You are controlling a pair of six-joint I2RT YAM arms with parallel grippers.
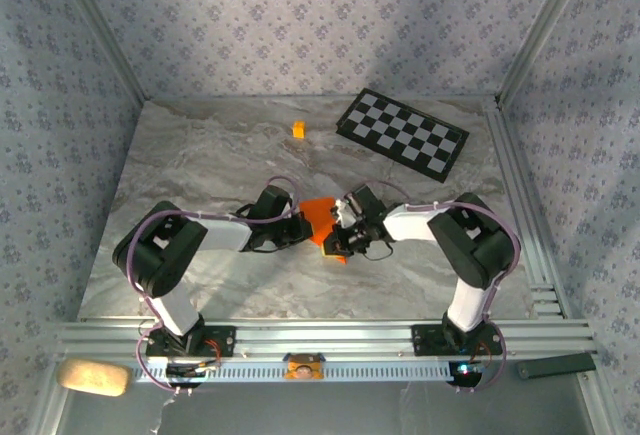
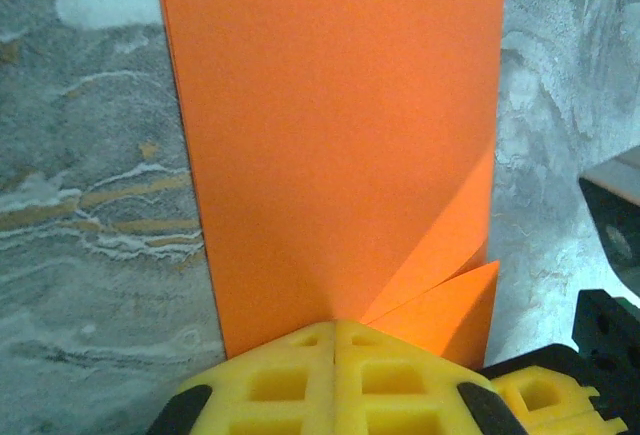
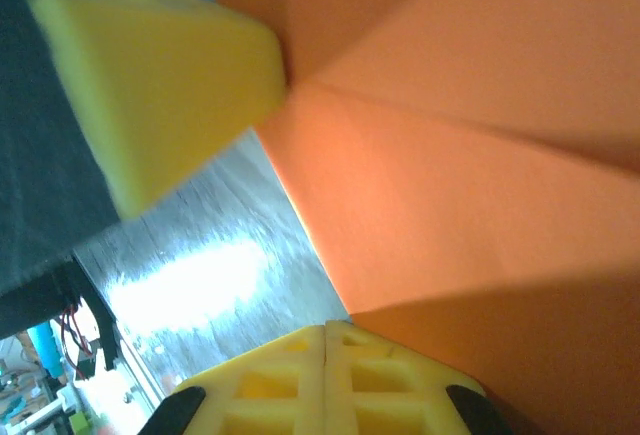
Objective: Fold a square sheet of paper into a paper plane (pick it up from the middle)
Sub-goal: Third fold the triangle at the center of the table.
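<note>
Two grippers meet near the middle of the table (image 1: pixel 200 170), and on each one the yellow fingers (image 2: pixel 280 385) are pressed together with no gap. The left gripper (image 2: pixel 333 327) has its tips on the near edge of the one sheet of orange paper (image 2: pixel 340 135). The right gripper (image 3: pixel 326 333) has its tips at another edge of the same sheet. We cannot tell whether either one pinches the paper or only presses on it.

The fingers are blocky yellow plastic with square hollows moulded into them. The paper is thin, matte and smooth. In the left wrist view it is a long flat strip with straight sides and a small folded flap at its near right corner. In the right wrist view we see several creases fanning out from one point, where a wedge-shaped yellow finger of the other arm touches the sheet. This view also catches a bright glare on the table.

From above we count two arms, with the paper small between their heads. That view adds one tiny orange-yellow cube (image 1: pixel 298 129) and one black-and-white checkered board (image 1: pixel 402 135) at the far side, both well apart from the paper. The table is grey veined marble, the walls (image 1: pixel 300 25) are patterned wallpaper, and ribbed metal rails (image 1: pixel 330 335) run along the near edge.
</note>
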